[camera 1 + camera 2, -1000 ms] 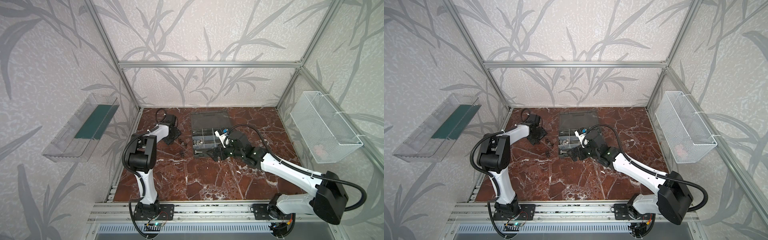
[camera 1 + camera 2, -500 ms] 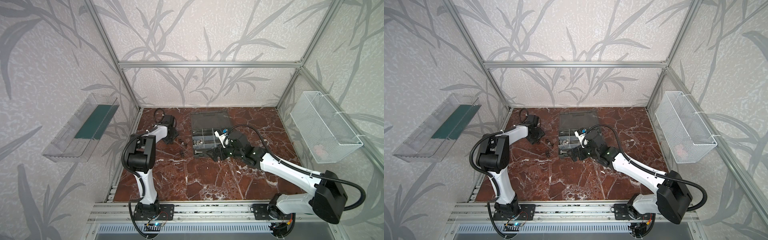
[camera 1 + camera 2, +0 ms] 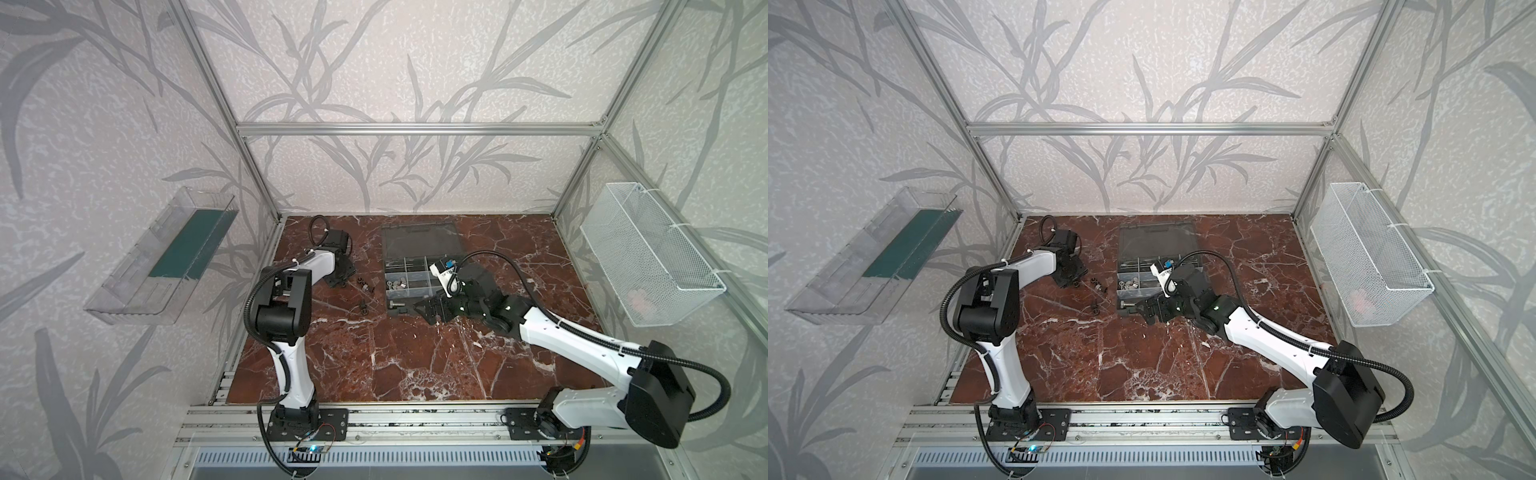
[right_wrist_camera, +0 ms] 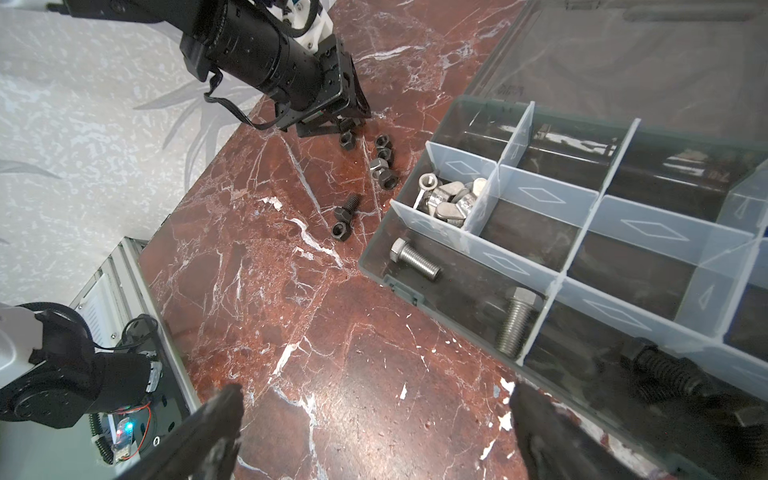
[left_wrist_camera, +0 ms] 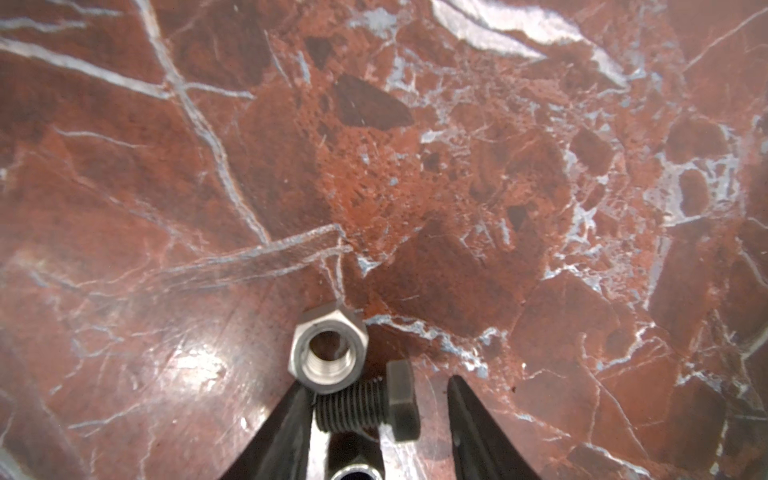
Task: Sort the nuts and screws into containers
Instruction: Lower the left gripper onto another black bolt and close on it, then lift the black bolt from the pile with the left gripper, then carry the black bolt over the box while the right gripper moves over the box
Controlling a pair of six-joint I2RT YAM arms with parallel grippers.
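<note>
In the left wrist view a black screw (image 5: 368,405) lies on the marble between the tips of my left gripper (image 5: 378,382). Its thread end is against one finger (image 5: 286,428) and a gap remains at its head, so the jaws are open. A silver nut (image 5: 330,347) touches the screw. Loose black nuts (image 4: 384,145) and another black screw (image 4: 347,210) lie beside the grey organizer (image 4: 409,291). Its containers hold silver nuts (image 4: 451,197) and silver screws (image 4: 415,257). My right gripper (image 4: 376,399) stands wide open and empty at the case's front edge (image 3: 428,309).
The organizer's flat lid (image 3: 422,241) lies open toward the back wall. A clear tray (image 3: 166,257) hangs on the left wall and a white wire basket (image 3: 648,253) on the right wall. An aluminium rail (image 3: 415,415) runs along the front.
My left gripper's jaws have narrowed around the black screw while staying low at the loose pile. The right arm has held still with its jaws wide.
</note>
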